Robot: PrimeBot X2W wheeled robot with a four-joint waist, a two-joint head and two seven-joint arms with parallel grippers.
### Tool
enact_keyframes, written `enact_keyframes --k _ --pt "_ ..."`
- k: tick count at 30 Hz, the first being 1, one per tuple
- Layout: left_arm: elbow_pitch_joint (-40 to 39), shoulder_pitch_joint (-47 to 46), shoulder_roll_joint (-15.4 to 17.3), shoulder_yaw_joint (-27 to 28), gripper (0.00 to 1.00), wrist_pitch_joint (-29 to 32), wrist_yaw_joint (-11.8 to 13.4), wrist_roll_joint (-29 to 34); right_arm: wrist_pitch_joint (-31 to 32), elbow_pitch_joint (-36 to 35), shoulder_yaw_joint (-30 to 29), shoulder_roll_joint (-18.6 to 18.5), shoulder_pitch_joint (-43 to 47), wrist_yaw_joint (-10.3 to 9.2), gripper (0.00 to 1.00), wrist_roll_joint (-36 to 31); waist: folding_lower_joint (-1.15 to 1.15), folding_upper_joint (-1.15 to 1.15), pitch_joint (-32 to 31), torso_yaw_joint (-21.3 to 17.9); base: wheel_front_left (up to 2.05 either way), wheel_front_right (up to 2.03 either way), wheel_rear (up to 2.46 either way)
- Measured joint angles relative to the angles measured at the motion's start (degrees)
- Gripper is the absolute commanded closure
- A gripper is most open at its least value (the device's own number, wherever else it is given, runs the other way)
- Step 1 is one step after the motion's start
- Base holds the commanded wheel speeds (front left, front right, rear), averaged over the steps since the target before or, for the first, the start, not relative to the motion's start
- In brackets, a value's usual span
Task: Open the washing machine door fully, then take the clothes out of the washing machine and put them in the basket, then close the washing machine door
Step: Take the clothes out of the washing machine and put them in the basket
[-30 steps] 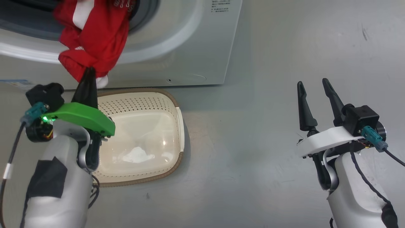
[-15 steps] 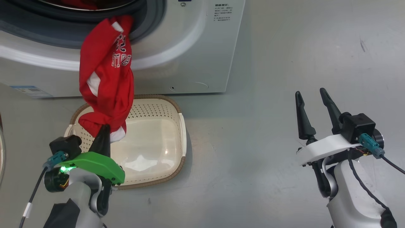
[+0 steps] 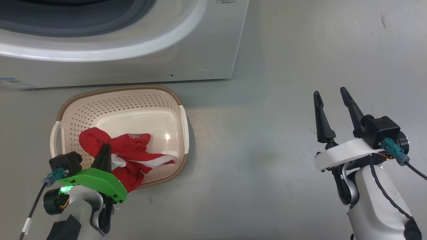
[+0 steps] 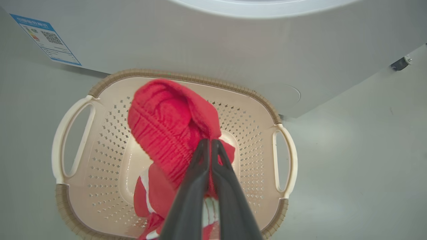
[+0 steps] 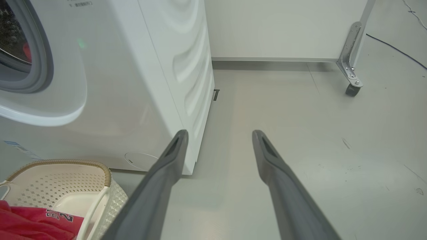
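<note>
Left claw [image 3: 106,146] clamped on red clothes [image 3: 135,148] in basket [image 3: 123,89], right claw [image 3: 329,91] spread, empty

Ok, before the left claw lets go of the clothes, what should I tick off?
1. The clothes lie in the basket: ok, though one fold looks to overlap the near rim.
2. The left claw is shut on the clothes: ok.
3. The right claw is open and apart from the basket: ok.
4. The basket stands upright on the floor before the machine: ok.
5. The drum is emptied: cannot tell; a red patch shows inside it.
</note>
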Motion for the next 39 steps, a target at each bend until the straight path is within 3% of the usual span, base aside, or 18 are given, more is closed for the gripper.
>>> enact_keyframes --k 12,13,14,15,22,32,39 --pt "2.58 -6.35 -0.03 0.63 0.99 -1.23 0.00 0.32 0.00 -2.56 -0.91 -0.40 -1.13 0.02 0.00 -0.54 0.00 0.00 6.82 -1.53 0.00 0.00 0.00" --pt "3.05 -6.92 0.00 0.62 0.60 -1.27 0.00 0.62 0.00 -2.72 -0.93 -0.40 -1.45 0.03 0.00 -0.55 0.00 0.00 7.44 -1.66 0.00 0.00 0.00" --pt "3.27 -7.30 0.08 0.62 0.10 -1.45 0.01 1.12 0.00 -2.83 -0.93 -0.36 -1.70 0.15 0.00 -0.64 0.00 0.00 8.03 -1.78 0.00 0.00 0.00" --pt "3.61 -7.65 0.18 0.55 0.00 -1.46 0.01 1.63 0.00 -2.85 -0.93 -0.34 -1.92 0.43 0.00 -0.85 0.00 0.00 8.60 -1.92 0.00 0.00 0.00" --pt "6.81 -9.34 0.19 -0.85 0.00 -1.94 0.02 3.44 0.00 -2.88 -1.75 -0.26 -2.38 0.47 0.00 -0.92 0.01 0.00 10.48 -2.64 0.00 0.00 0.00" --pt "8.26 -9.51 0.11 -0.85 0.00 -2.52 0.09 5.42 0.00 -2.50 -2.34 -0.09 -2.40 0.52 0.00 -0.92 0.00 0.00 8.10 -2.08 0.00 0.00 0.00" --pt "-0.63 -9.38 0.30 2.32 0.00 -2.53 0.10 7.42 0.00 -1.98 -3.24 0.01 -2.40 0.73 0.00 -0.91 0.00 0.00 4.80 -1.59 0.00 0.00 0.00"
